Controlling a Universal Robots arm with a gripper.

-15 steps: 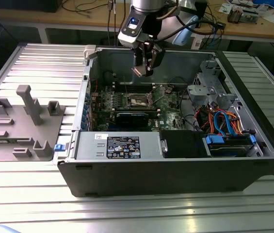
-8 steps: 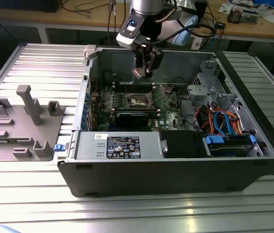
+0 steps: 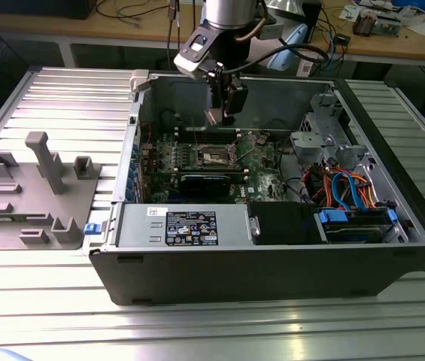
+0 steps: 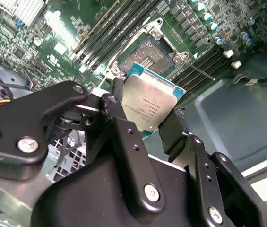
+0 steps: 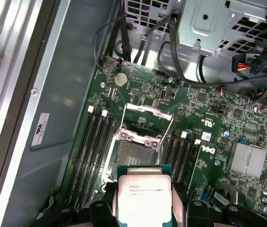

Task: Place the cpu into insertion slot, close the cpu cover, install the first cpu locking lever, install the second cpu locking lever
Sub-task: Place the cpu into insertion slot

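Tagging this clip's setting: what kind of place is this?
Likely a robotics lab bench: an open black desktop computer case lies on a ribbed aluminium table, a cable-strewn wooden workbench behind, and the black gripper holds a silver-grey square cpu over the green circuit board.

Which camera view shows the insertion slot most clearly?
The first wrist view: the insertion slot lies open, seen almost from above; the cpu, held in the jaws, overlaps one edge. The second wrist view shows it slanted, partly behind the cpu. The exterior view shows it small, below the gripper.
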